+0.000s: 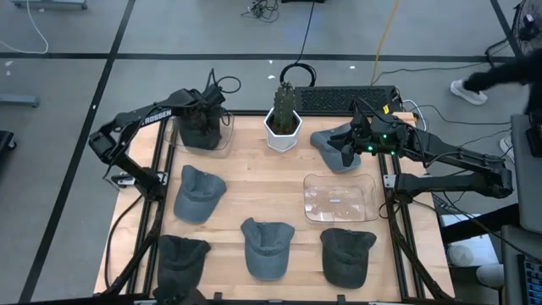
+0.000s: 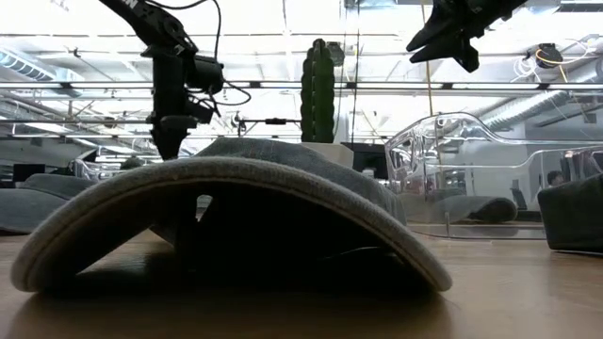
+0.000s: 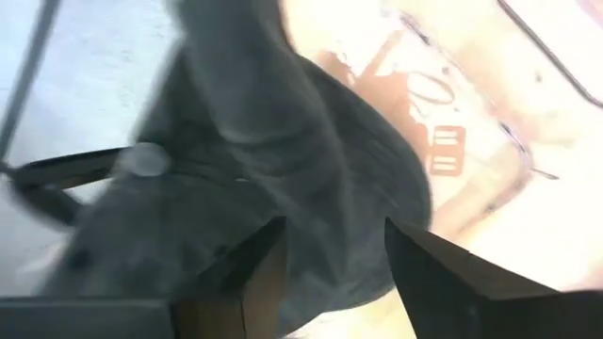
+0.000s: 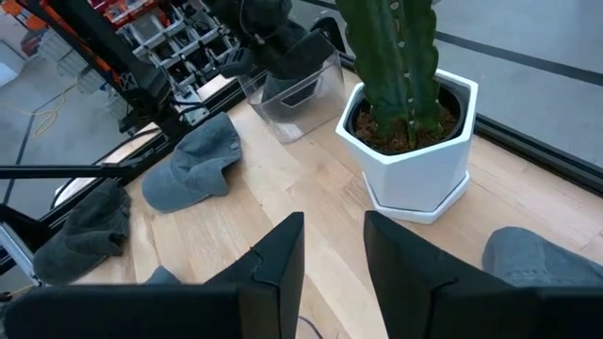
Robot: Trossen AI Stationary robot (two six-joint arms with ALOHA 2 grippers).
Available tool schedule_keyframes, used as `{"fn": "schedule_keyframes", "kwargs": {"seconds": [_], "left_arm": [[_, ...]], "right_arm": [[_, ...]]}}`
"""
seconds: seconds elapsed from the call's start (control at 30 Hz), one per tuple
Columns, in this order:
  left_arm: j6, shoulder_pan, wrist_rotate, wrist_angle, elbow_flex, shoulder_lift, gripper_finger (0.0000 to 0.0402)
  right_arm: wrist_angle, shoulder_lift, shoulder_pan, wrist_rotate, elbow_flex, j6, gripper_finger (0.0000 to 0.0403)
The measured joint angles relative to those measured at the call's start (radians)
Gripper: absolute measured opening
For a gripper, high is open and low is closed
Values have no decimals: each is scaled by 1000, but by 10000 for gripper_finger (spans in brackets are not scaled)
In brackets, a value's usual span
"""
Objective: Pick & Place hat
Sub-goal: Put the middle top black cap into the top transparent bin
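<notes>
You are looking at a wooden table holding two clear bins and a potted cactus. The left arm reads "ROSSEN". Six hats show. The left gripper, fingers parted, hovers over a dark hat in the far-left bin. The right gripper stands parted, holding nothing, above a grey hat.

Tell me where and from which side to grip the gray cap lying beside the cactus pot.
Probably best taken by the crown, from straight above. The gray cap lies flat on the table, crown up and soft enough to pinch. The cactus pot crowds one side, so a sideways approach looks awkward. The right hand hovers over it already, fingers open and empty.
</notes>
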Motion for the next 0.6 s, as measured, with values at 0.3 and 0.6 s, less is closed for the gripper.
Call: {"fn": "schedule_keyframes", "kwargs": {"seconds": [0.3,0.6], "left_arm": [[-13,59,-89,4,129,-1,168],[-9,212,-25,49,60,-1,97]], "right_arm": [[0,0,0,0,0,0,105],[0,0,0,-1,0,-5,105]]}}
